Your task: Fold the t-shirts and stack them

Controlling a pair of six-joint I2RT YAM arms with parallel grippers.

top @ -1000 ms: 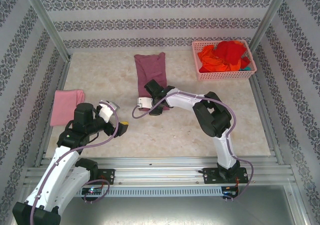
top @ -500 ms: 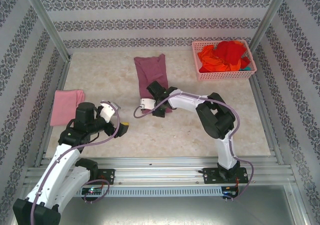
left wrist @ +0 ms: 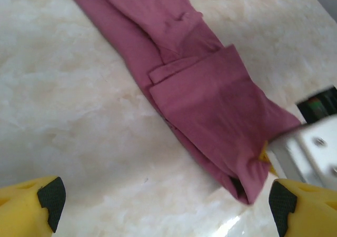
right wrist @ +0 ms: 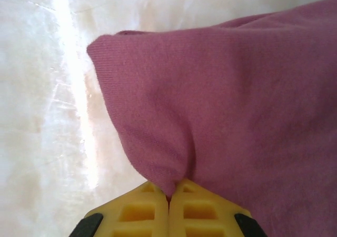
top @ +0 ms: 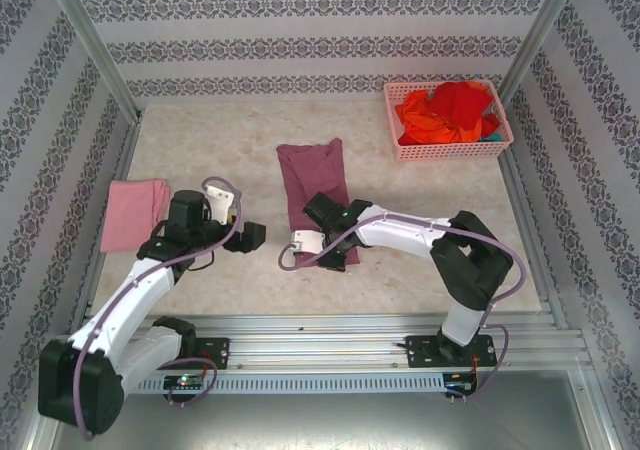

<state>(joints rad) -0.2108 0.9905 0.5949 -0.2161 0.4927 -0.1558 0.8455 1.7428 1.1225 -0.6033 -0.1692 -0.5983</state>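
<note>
A dusty mauve t-shirt [top: 314, 180], folded into a long strip, lies mid-table. My right gripper [top: 338, 250] is at its near end, and in the right wrist view the yellow fingers [right wrist: 169, 194] are shut, pinching a fold of the mauve cloth [right wrist: 237, 105]. My left gripper [top: 252, 236] hovers just left of that near end. It is open, with bare table between its black-tipped fingers [left wrist: 50, 196], and the shirt [left wrist: 200, 95] lies ahead of it. A light pink t-shirt [top: 135, 210] lies folded at the left. Red and orange t-shirts [top: 455, 105] are piled in the basket.
The pink lattice basket [top: 400, 150] stands at the back right corner. Patterned walls and metal posts close in the table on three sides. A metal rail runs along the near edge, where both arm bases are bolted.
My right gripper closed on the mauve shirt's near end and pulled it nearer and slightly right. My left gripper moved only slightly, still open.
</note>
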